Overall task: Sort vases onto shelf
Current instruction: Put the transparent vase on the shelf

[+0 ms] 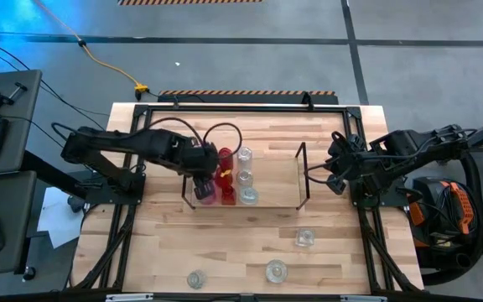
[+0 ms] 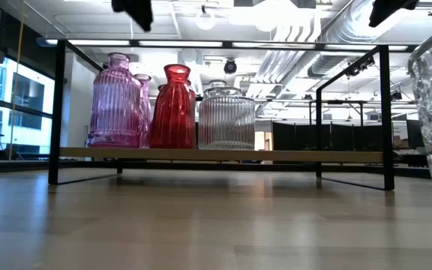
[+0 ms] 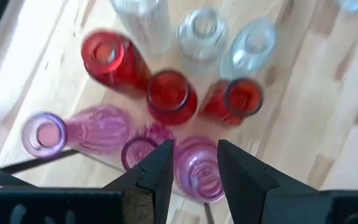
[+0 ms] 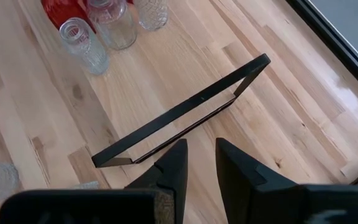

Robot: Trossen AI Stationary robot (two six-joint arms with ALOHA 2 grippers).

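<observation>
Vases (image 1: 225, 178) in pink, red and clear glass stand bunched at the nine o'clock end of the shelf (image 1: 275, 180), with three more clear ones (image 1: 275, 270) loose on the worktop (image 1: 225, 243) toward six o'clock. Above the bunch hangs the left claw (image 3: 194, 168), fingers parted and empty over a pink vase (image 3: 199, 169), seemingly without touching it. At the shelf's three o'clock end, over the wire frame (image 4: 185, 112), the right claw (image 4: 201, 165) is slightly open and holds nothing.
</observation>
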